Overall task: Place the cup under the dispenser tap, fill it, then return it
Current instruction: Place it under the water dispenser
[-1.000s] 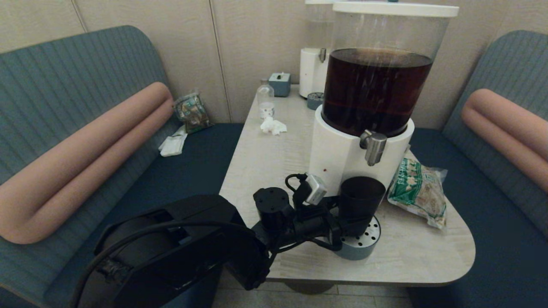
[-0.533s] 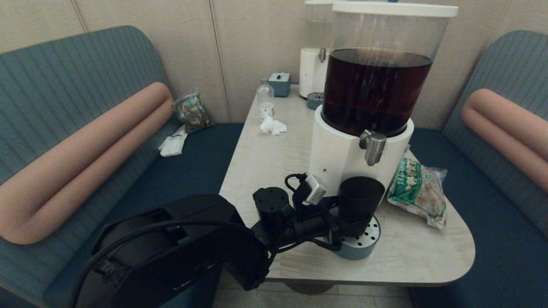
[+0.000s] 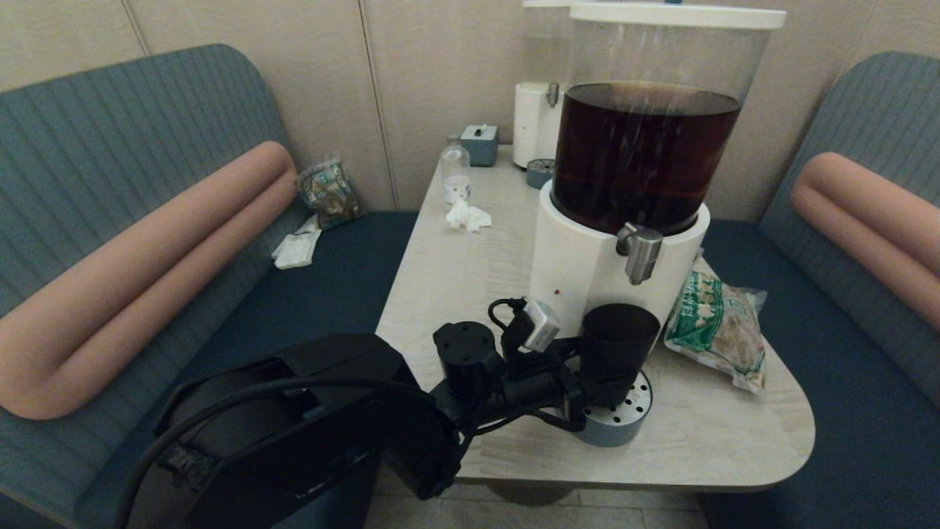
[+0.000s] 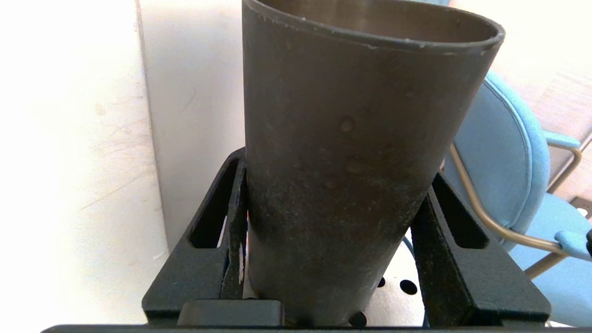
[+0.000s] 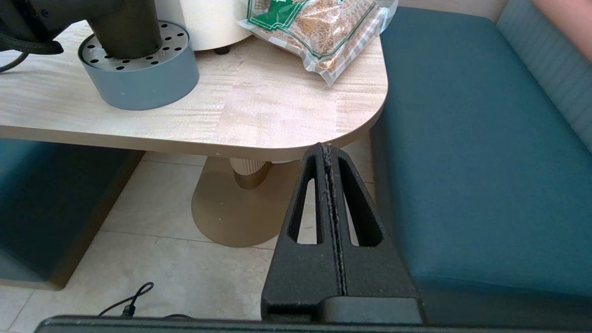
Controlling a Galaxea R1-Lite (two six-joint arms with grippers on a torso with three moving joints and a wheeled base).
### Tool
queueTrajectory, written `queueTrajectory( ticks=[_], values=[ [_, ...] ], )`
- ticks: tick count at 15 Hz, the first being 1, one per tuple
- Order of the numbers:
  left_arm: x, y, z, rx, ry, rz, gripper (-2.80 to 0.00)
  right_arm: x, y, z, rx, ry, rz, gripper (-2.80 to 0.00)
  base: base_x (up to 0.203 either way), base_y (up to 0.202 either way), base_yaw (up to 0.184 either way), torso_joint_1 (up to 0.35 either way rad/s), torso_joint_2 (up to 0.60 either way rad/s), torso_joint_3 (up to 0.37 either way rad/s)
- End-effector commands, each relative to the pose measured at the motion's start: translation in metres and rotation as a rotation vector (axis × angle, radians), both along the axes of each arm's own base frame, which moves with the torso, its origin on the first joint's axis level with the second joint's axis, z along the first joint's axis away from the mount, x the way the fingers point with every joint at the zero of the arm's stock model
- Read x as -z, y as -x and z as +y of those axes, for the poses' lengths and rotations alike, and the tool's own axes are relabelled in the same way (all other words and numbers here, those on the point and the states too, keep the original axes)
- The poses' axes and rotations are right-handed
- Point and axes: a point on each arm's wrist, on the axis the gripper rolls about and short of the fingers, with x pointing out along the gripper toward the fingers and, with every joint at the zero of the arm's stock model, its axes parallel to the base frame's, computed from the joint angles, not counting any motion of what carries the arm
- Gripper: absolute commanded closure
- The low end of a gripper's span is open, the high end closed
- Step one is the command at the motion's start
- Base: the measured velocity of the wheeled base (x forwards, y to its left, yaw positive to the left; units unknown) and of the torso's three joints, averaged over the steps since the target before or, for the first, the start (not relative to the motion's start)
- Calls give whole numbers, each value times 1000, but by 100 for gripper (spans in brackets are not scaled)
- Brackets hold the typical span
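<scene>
The matte black cup [image 3: 619, 345] stands upright on the grey perforated drip tray [image 3: 624, 422], against the big dispenser's white base [image 3: 580, 272]. The brushed-steel tap [image 3: 641, 253] hangs above the cup's far right rim, and no liquid is falling from it. Dark brown liquid fills the clear tank [image 3: 639, 154]. My left gripper [image 3: 591, 367] reaches in from the left and is shut on the cup. In the left wrist view its fingers [image 4: 233, 203] press both sides of the cup [image 4: 351, 162]. My right gripper [image 5: 329, 152] is shut and empty, below the table's front right corner.
A green snack bag [image 3: 716, 327] lies right of the dispenser. At the table's far end stand a small clear bottle [image 3: 455, 173], a crumpled tissue [image 3: 468, 217], a grey box [image 3: 479, 143] and the smaller dispenser [image 3: 540, 110]. Blue benches flank the table [image 3: 698, 448].
</scene>
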Motion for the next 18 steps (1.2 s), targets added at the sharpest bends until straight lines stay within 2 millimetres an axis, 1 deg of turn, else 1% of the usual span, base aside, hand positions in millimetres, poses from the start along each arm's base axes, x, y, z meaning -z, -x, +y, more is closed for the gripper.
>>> queueTrajectory(
  ticks=[1, 3, 4, 11, 16, 18],
  values=[
    [0, 0, 0, 2, 4, -4, 0, 0, 0, 0, 0, 0, 0, 0, 0, 0, 0, 0, 0, 0],
    [0, 0, 0, 2, 2, -4, 0, 0, 0, 0, 0, 0, 0, 0, 0, 0, 0, 0, 0, 0],
    [1, 1, 0, 2, 0, -3, -280, 0, 0, 0, 0, 0, 0, 0, 0, 0, 0, 0, 0, 0],
    [-8, 6, -3, 8, 14, -8, -280, 0, 0, 0, 0, 1, -1, 0, 0, 0, 0, 0, 0, 0],
    [-24, 23, 13, 4, -3, 13, -280, 0, 0, 0, 0, 0, 0, 0, 0, 0, 0, 0, 0, 0],
    [-26, 34, 22, 3, -27, 39, -280, 0, 0, 0, 0, 0, -1, 0, 0, 0, 0, 0, 0, 0]
  ],
)
